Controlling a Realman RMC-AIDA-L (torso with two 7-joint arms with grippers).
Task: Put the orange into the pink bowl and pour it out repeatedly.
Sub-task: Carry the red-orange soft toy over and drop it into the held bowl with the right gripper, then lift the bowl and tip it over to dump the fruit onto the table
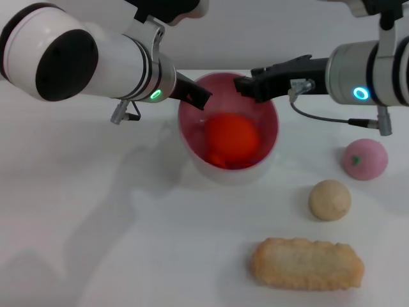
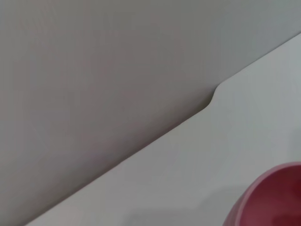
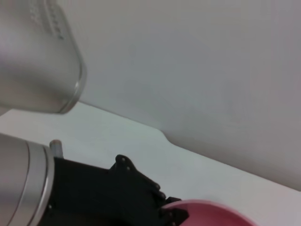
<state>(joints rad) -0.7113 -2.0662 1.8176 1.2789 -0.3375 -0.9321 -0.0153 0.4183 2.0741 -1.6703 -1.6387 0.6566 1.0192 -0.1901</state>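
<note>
white surface [image 1: 96,224] all around. orange [image 1: 231,137] inside pink bowl [image 1: 268,137]. left hand [image 1: 199,98] on left rim, right hand [image 1: 246,86] above far rim; cannot tell either grip. best to tip slowly, away from beige ball [image 1: 330,199].
</note>
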